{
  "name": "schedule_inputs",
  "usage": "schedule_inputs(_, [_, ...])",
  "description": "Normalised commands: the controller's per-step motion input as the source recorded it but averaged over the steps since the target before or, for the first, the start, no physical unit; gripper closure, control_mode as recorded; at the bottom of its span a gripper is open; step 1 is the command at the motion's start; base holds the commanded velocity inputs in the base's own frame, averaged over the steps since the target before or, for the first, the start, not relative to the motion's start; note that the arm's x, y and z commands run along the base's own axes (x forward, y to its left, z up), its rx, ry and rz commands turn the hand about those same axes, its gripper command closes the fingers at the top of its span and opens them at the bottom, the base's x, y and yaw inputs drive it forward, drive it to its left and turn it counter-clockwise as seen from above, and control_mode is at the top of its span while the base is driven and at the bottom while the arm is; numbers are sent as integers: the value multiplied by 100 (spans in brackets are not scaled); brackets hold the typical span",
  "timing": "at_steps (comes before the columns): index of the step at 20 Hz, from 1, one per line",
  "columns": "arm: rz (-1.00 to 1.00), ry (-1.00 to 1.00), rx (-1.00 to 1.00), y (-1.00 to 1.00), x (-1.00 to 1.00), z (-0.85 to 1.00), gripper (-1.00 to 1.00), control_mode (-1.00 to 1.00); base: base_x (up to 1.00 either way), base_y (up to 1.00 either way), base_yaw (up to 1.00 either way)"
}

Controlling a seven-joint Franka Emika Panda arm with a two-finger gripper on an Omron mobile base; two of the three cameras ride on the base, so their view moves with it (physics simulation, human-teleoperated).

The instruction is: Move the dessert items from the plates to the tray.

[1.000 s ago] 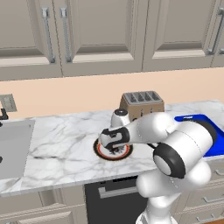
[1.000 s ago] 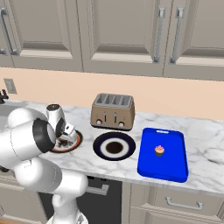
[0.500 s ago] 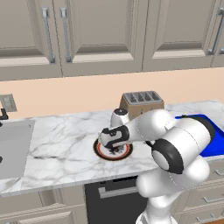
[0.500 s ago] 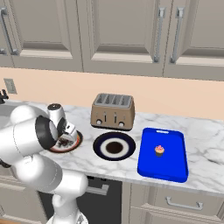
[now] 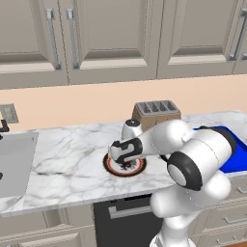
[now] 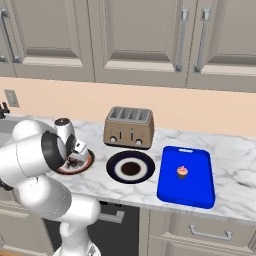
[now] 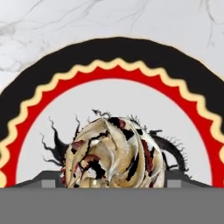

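The dessert topped with swirled cream frosting with dark and red bits [image 7: 113, 153] sits on the white centre of the red-and-black rimmed plate [image 7: 114, 54]. My gripper [image 7: 113, 180] is low over it and closed on its sides, with a dark fingertip [image 7: 50, 178] on either side of the dessert. In the base views the hand [image 5: 126, 155] hangs over this plate [image 5: 114, 169], [image 6: 86, 164] and hides the dessert. The pink-frosted cupcake [image 6: 182, 172] stands on the blue tray [image 6: 172, 190]. The navy plate [image 6: 116, 167] holds nothing.
A beige four-slot toaster [image 6: 129, 127] stands behind the two plates, near the wall. A steel sink [image 5: 14, 164] lies at the counter's left end. The tray's corner [image 5: 235, 155] shows behind my arm. Cabinets hang above.
The hand has risen very slightly over the red-rimmed plate. Plates, tray and cupcake have not moved.
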Motion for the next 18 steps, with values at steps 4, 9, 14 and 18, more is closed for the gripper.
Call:
schedule_inputs(4, [8, -9, 0, -11, -2, 40, 100, -100, 0, 0, 0])
schedule_inputs(9, [6, -6, 0, -16, -13, 71, 100, -100, 0, 0, 0])
schedule_inputs(14, [5, -9, 0, -59, -46, 60, 100, -100, 0, 0, 0])
schedule_inputs(18, [1, -4, 0, -72, -36, 57, 100, -100, 0, 0, 0])
